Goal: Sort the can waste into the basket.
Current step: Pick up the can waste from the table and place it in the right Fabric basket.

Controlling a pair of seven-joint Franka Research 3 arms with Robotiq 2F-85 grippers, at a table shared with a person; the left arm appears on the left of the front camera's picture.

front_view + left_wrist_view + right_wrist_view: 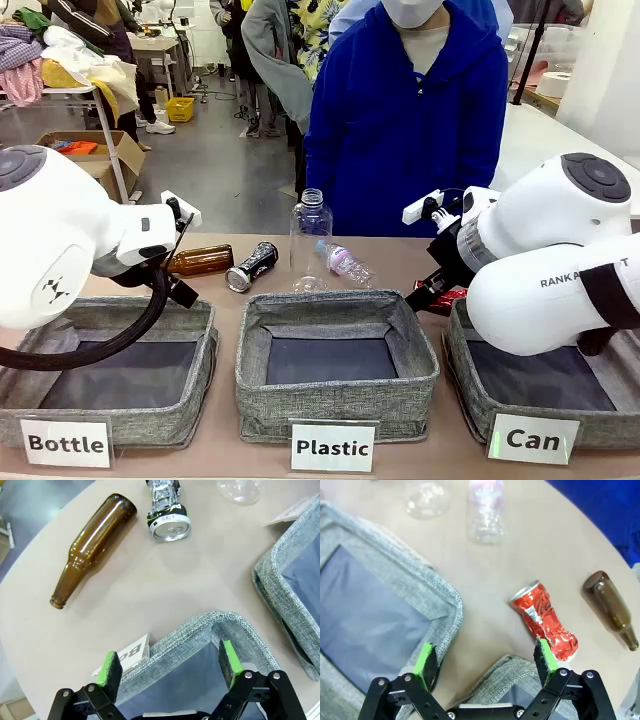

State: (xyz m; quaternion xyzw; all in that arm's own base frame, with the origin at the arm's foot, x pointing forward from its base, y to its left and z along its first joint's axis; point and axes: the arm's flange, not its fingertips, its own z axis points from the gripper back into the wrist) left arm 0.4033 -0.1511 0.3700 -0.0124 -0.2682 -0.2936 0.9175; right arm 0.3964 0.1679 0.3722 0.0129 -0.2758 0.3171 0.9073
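Note:
The black can [252,266] with a silver end lies on its side on the table beyond the bins, next to a brown bottle; it also lies at the top of the left wrist view [167,515]. The crushed red can [545,620] lies just beyond the corner of the grey "Can" basket [470,372], whose rim [502,672] is under my right gripper. My right gripper [484,650] is open above that corner, its right pad close to the red can. My left gripper [169,655] hangs open over the far corner of the "Bottle" bin, apart from the black can.
A brown glass bottle [92,547] lies left of the black can, and another brown bottle [610,607] lies past the red can. A clear bottle [310,238] stands upright, and another clear bottle [346,264] lies beside it. The "Plastic" bin [335,400] and "Bottle" bin [190,400] stand in front. A person in blue stands across the table.

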